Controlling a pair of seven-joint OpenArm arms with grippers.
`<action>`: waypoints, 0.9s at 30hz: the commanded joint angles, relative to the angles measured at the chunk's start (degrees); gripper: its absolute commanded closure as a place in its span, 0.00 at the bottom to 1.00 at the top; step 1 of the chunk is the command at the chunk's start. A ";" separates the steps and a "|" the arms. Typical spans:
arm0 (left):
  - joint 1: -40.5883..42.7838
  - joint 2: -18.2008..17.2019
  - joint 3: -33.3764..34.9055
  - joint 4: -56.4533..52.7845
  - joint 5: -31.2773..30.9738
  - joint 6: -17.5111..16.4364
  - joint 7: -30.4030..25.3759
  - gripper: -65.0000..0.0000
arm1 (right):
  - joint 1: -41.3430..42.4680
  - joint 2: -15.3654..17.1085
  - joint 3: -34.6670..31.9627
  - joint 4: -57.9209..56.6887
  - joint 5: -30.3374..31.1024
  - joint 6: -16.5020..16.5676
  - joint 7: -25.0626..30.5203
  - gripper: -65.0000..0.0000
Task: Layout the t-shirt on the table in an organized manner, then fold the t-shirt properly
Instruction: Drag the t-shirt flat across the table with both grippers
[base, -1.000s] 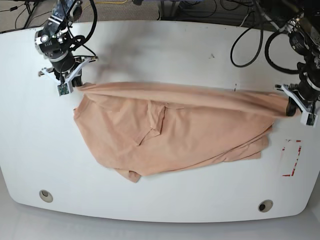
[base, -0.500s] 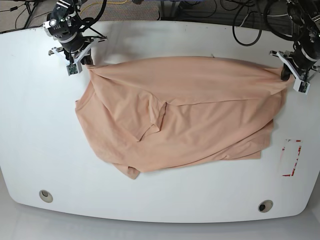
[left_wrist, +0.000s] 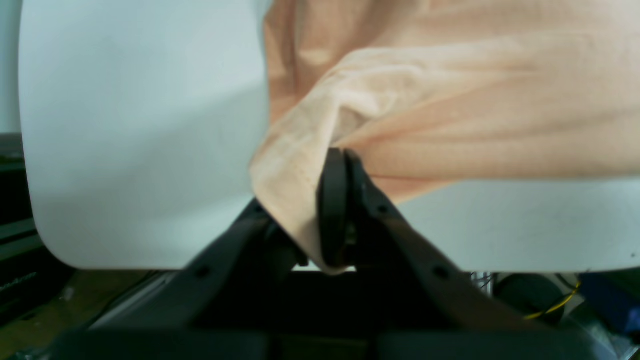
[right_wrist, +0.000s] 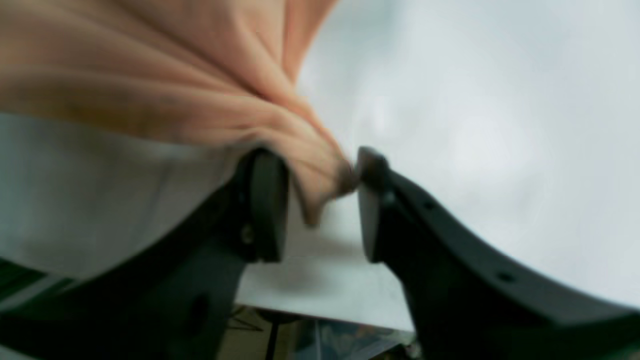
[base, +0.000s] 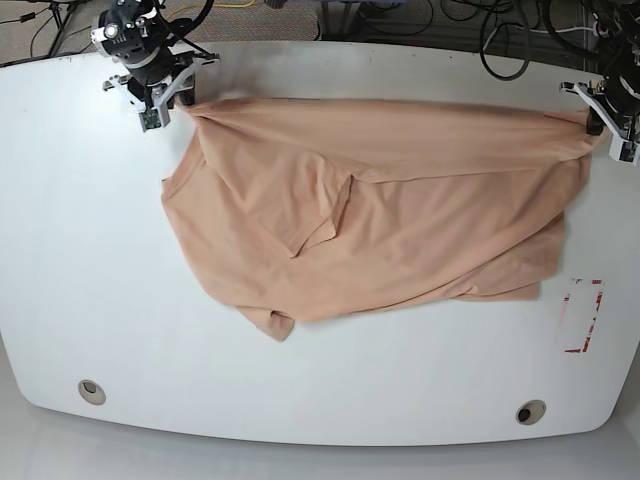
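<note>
You're mid-layout, not folding yet: the t-shirt (base: 370, 210) lies spread across the table (base: 320, 390) w/ its top edge stretched roughly straight from 10 o'clock to 2 o'clock along the far side. The left gripper (left_wrist: 340, 200) is clenched tight on a bunched corner of the cloth, jaws pressed together w/ fabric pinched between and draped over one side. The right gripper (right_wrist: 320, 200) stands w/ jaws apart; a twisted tip of cloth hangs in the gap, brushing one pad, so I'd judge it's letting go rather than gripping. Done so far, as far as you can see: the upper edge is pulled out wide. Left to do: the body is crooked, w/ a folded-over flap near centre, a ragged doubled hem toward 4 o'clock and a small tail sticking out at 7 o'clock; all needs flattening before any fold. Fabric looks soft, thin, matte peach knit, creasing easily and hanging in loose pleats near the grips. Tabletop is glossy white, rounded corners, two grey grommets (base: 92, 391) along the near edge and red tape (base: 585, 315) at 4 o'clock.
</note>
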 joint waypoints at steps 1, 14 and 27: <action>-0.08 -1.94 -0.27 0.78 1.52 0.14 -1.09 0.98 | -0.81 0.14 0.21 0.66 0.65 -0.07 0.77 0.59; 1.15 -2.11 -0.27 0.78 3.45 0.14 -1.01 0.51 | -3.44 -0.22 0.21 0.75 2.06 -0.07 0.77 0.58; 4.05 -2.11 -0.71 0.78 3.72 0.14 -0.92 0.31 | -7.14 -0.65 0.21 0.84 4.08 -0.07 0.77 0.59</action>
